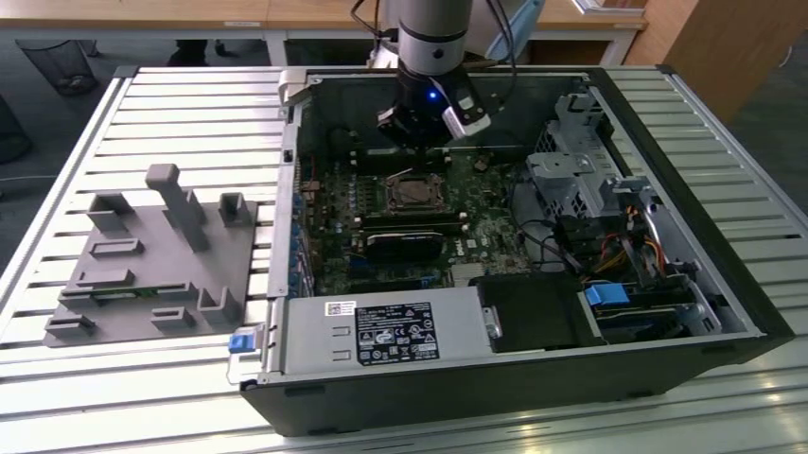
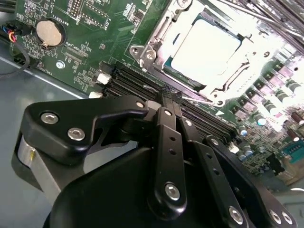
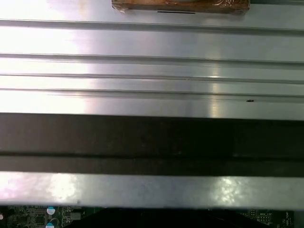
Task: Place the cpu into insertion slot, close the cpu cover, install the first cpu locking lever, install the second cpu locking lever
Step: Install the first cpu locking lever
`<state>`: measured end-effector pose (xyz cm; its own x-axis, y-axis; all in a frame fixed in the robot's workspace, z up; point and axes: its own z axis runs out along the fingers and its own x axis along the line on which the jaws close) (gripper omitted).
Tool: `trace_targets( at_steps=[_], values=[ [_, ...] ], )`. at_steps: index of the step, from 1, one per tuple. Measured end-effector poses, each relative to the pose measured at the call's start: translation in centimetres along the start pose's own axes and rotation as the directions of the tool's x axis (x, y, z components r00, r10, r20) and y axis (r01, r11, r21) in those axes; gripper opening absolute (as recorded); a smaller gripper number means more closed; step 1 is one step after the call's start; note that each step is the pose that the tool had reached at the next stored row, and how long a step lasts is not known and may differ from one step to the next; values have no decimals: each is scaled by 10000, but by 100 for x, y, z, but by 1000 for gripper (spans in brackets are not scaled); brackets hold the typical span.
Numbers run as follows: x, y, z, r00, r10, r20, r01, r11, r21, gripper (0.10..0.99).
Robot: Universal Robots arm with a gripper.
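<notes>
Inside the open computer case, the cpu lies in the insertion slot on the green board, its pale metal face catching the light. The silver cpu cover lies flat around it as a frame. A thin metal lever rod runs along the socket edge closest to the fingertips. My gripper hangs just above the board beside that edge, over the black memory slots, shut with nothing between its fingers. In the exterior view the gripper hovers behind the socket, near the case's back wall.
A power supply fills the case's front. The drive cage and cables crowd the exterior view's right. A grey fixture block lies on the slatted table at the exterior view's left. A coin battery sits on the board.
</notes>
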<state>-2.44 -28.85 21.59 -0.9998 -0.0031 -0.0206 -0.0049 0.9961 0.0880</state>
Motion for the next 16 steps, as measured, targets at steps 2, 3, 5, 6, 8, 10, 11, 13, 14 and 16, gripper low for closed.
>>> trace_targets(
  at_steps=[2,3,5,6,8,10,11,13,14,16],
  values=[
    [-13,-1,20,10000,0,-1,0,10000,0,106],
    [-19,-2,30,10000,0,-1,0,10000,1,106],
    [-30,-3,47,10000,0,-2,0,10000,1,106],
    [-34,-4,55,10000,0,-2,0,10000,1,106],
    [-42,-6,73,10000,1,-2,-1,10000,1,106],
    [-49,-7,95,10000,0,1,0,10000,-3,106],
    [-50,-8,106,10000,0,-1,0,10000,-1,106],
    [-52,-10,128,10000,1,-1,-1,10000,-1,106],
    [-53,-11,137,10000,0,-1,0,10000,0,106],
    [-54,-13,150,10000,1,-2,-1,10000,1,106]
  ],
)
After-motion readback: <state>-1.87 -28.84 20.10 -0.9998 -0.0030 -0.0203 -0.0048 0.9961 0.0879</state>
